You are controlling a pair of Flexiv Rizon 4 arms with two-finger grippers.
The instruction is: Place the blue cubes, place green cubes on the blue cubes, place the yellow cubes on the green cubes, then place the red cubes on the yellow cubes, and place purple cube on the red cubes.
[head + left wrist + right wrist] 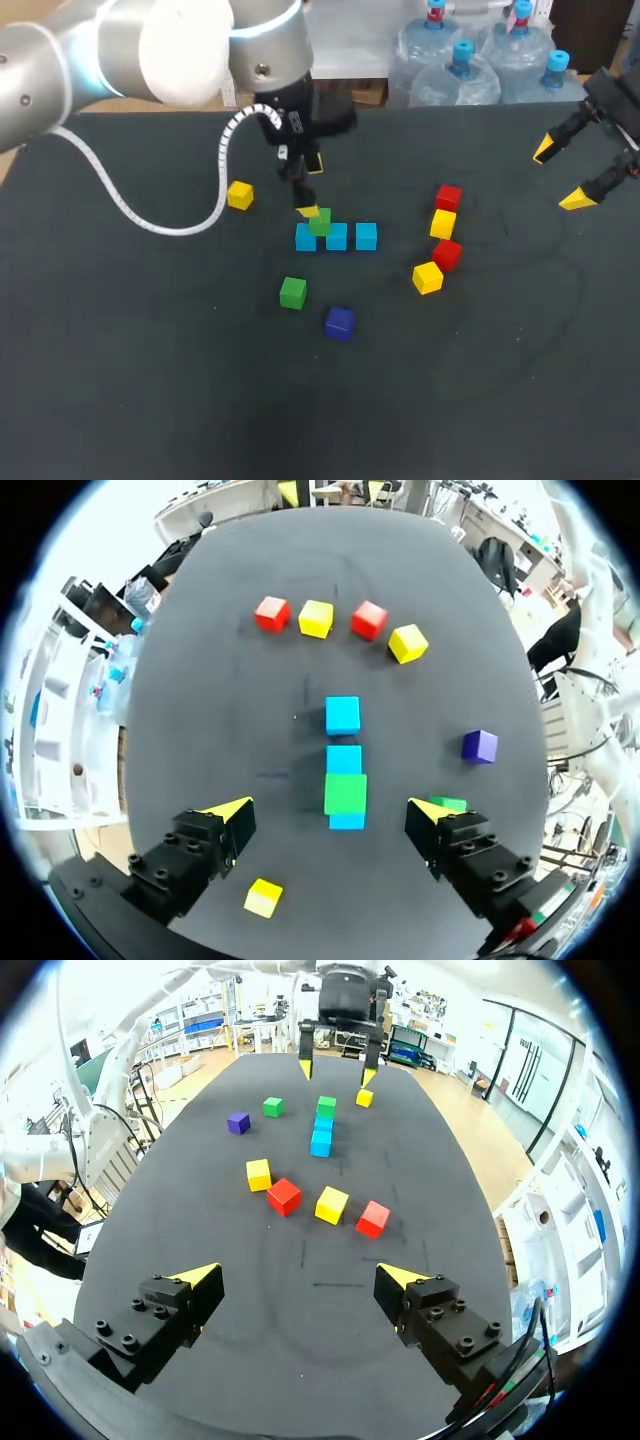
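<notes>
1. Head view: the left gripper (308,190) hangs over the left end of the row of three blue cubes (336,237). A green cube (319,222) sits on that end. A second green cube (292,292) lies loose, nearer and slightly left, with the purple cube (339,323) just right of it. The right gripper (562,176) is at the far right, fingers spread and holding nothing.
2. Left wrist view: the fingers stand wide on either side of the stacked green cube and touch nothing. The green layer looks begun, not finished. The next move calls for fetching the loose green cube and seating it squarely on the blues beside the first.
3. Right wrist view: red cubes (284,1196) and yellow cubes (332,1204) lie in a loose line ahead of the spread fingers, well short of the blue row. One more yellow lies beyond the row.
4. The table (150,380) is dark, matte and flat.
</notes>
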